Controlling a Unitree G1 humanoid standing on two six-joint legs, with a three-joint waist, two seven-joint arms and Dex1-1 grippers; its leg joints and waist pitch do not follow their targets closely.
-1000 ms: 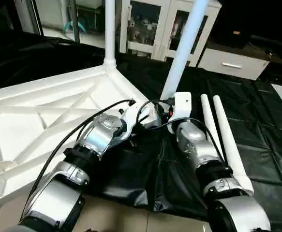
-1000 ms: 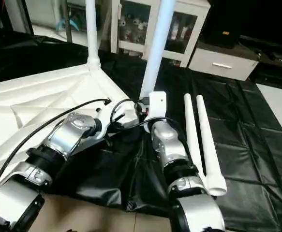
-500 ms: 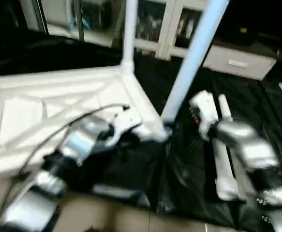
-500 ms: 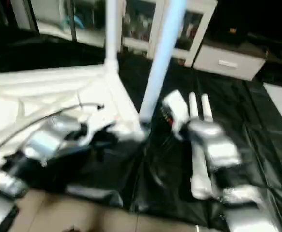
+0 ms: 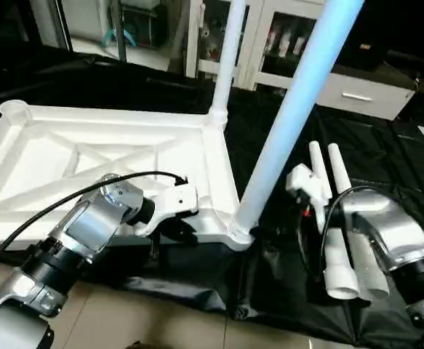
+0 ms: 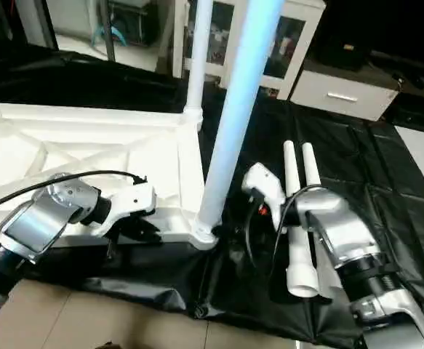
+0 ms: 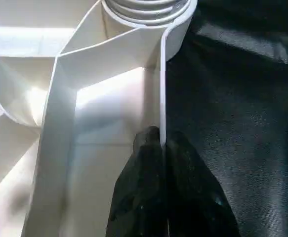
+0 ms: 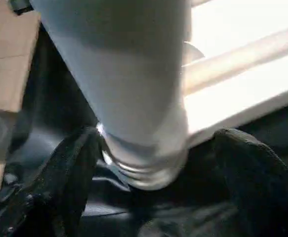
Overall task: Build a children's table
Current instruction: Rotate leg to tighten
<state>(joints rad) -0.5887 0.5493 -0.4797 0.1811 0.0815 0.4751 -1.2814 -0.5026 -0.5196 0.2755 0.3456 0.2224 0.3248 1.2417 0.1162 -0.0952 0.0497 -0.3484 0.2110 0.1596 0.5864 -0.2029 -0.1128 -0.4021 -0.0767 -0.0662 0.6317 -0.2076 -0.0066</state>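
On the black-covered worktable [image 5: 386,167]: one white plastic tabletop [image 5: 44,156], lying underside up, ribbed and X-braced, with a round empty socket [image 5: 13,110] at its far left corner. Fitted legs, two: a far leg [image 5: 225,58] standing upright in the far right corner socket; a near leg [image 5: 292,123] standing in the near right corner socket [image 5: 239,231], leaning slightly to the right toward its top. Loose legs, two: a pair of white tubes [image 5: 339,233] lying side by side and touching on the black cover, just right of the near leg, open ends toward the robot. Left gripper [image 7: 162,148]: black fingers [image 7: 144,173] closed onto the thin rim wall of the tabletop, one finger on each face of the wall, just short of the near right socket, whose threaded collar shows beyond the fingertips in the left wrist view. Right gripper [image 8: 148,163]: fingers [image 8: 69,177] spread wide, one to either side of the base of the near leg, neither seen touching it; its wrist sits beside the loose tubes in the head views. Background: white glass-door cabinet [image 5: 270,43] and a low white drawer unit [image 5: 361,94] beyond the worktable.
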